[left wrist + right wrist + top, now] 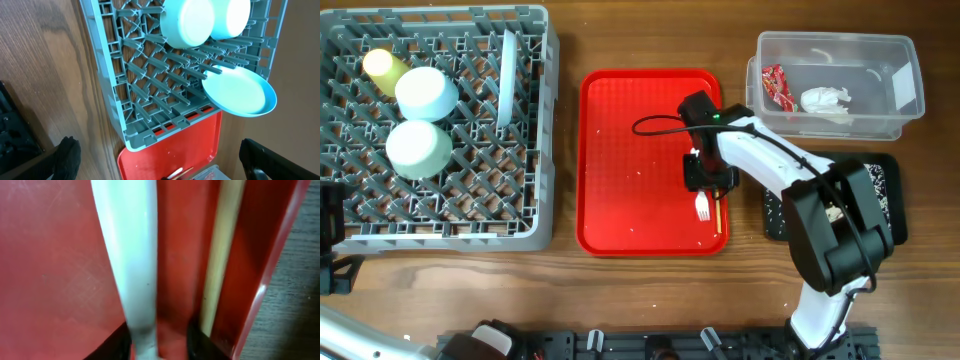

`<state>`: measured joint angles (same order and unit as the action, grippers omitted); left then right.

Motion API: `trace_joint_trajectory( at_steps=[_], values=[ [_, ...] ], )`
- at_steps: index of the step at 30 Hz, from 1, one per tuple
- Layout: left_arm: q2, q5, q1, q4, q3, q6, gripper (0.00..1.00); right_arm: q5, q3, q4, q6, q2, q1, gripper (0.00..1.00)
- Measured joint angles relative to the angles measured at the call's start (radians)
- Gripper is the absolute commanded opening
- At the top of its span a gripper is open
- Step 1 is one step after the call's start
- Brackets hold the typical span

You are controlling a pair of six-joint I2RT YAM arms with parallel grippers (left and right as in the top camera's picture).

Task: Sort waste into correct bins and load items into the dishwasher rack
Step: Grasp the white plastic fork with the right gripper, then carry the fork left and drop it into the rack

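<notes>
The grey dishwasher rack (440,215) holds a small yellow cup (380,65), a pale blue bowl (425,92), a pale green bowl (418,148) and a pale blue plate (507,75) standing on edge. The clear tub (910,60) contains a crumpled red wrapper (778,88) and a white tissue (825,99). The black tray (885,190), speckled with rice, lies partly under the right arm.

On the red serving tray (620,130), the white plastic fork (702,207) lies just beside the thin wooden stick (718,212) along the tray's right rim. The right hand (708,180) straddles the fork's handle, not clenched: red shows between the handle and one finger. The left hand (160,152) is released wide, empty, by the rack's corner high above the tabletop (45,60).
</notes>
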<state>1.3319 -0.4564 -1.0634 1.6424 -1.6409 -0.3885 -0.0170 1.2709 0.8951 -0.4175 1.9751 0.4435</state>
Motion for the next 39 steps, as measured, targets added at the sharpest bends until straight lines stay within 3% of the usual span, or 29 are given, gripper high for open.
trace_joint_trajectory(
  at_steps=[7,18,24,28,32,39],
  values=[
    [0.0,0.0,0.0,0.0,0.0,0.0,1.0,-0.001,-0.001,-0.025,-0.027,-0.003,0.0,0.06],
    [0.0,0.0,0.0,0.0,0.0,0.0,1.0,-0.066,0.154,0.183,-0.014,0.013,0.001,0.05],
    [0.0,0.0,0.0,0.0,0.0,0.0,1.0,-0.347,0.36,0.274,0.031,0.013,0.008,0.06],
    [0.0,0.0,0.0,0.0,0.0,0.0,1.0,-0.508,0.387,0.145,0.001,0.011,0.079,0.09],
    [0.0,0.0,0.0,0.0,0.0,0.0,1.0,-0.578,0.389,-0.061,-0.128,0.011,0.236,0.13],
    [0.0,0.0,0.0,0.0,0.0,-0.003,1.0,-0.496,0.389,-0.288,-0.391,0.011,0.483,0.17]
  ],
)
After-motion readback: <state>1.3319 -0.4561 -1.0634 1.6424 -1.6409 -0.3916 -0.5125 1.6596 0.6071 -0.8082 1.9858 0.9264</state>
